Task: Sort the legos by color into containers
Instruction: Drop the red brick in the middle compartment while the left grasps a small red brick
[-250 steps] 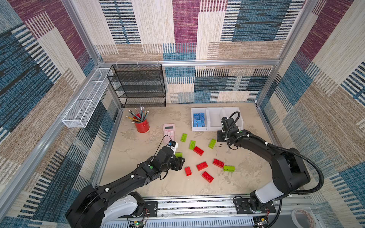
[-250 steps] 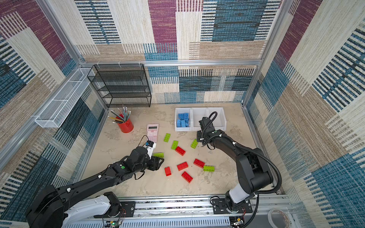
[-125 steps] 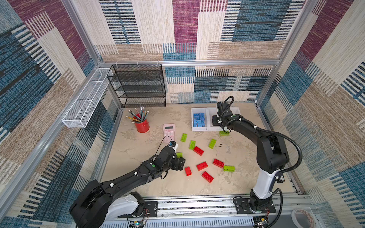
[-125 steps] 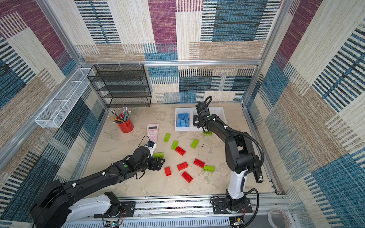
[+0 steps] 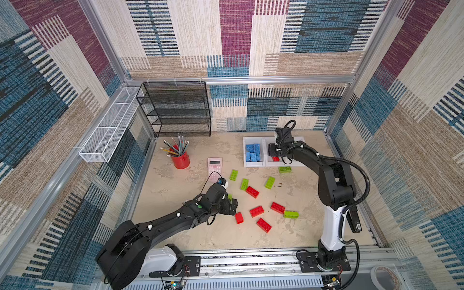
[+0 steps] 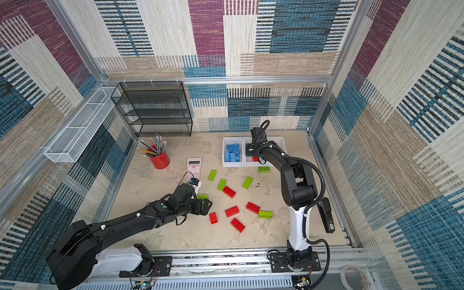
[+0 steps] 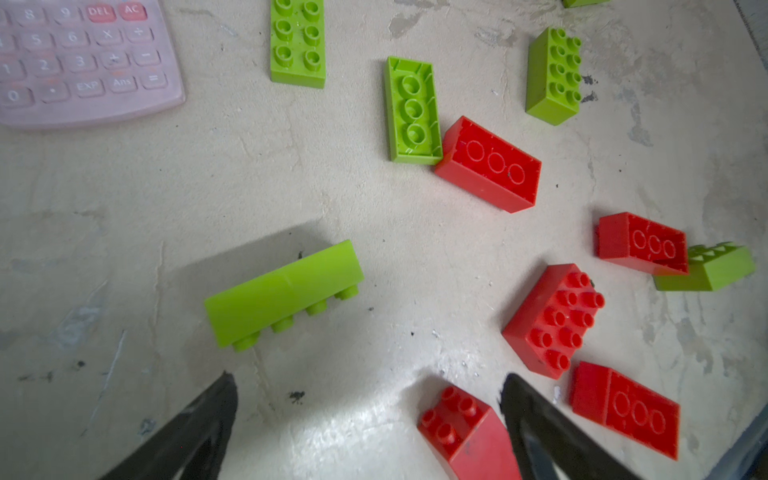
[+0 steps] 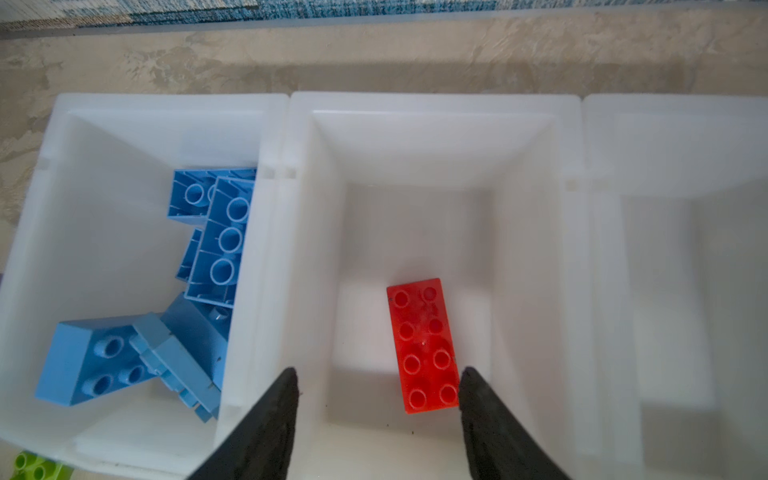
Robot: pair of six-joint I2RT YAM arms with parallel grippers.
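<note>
Top views, done: the blue legos [image 5: 253, 153] lie in the end bin of the containers [image 5: 253, 164], at 1 o'clock on the table [image 5: 175, 190].
Top views, left: five red legos [image 5: 256, 211] and six green legos [image 6: 247, 182] lie loose, from centre to 5 o'clock.
Left wrist: left gripper [image 7: 369, 375] spread wide and empty, with a green brick [image 7: 282, 295] on its side just ahead.
Right wrist: right gripper [image 8: 379, 370] parted over the middle bin [image 8: 436, 124]. One red brick [image 8: 424, 345] lies free inside, and the third bin [image 8: 685, 145] holds nothing.
Progress: blue looks finished, red barely begun, green not started.
</note>
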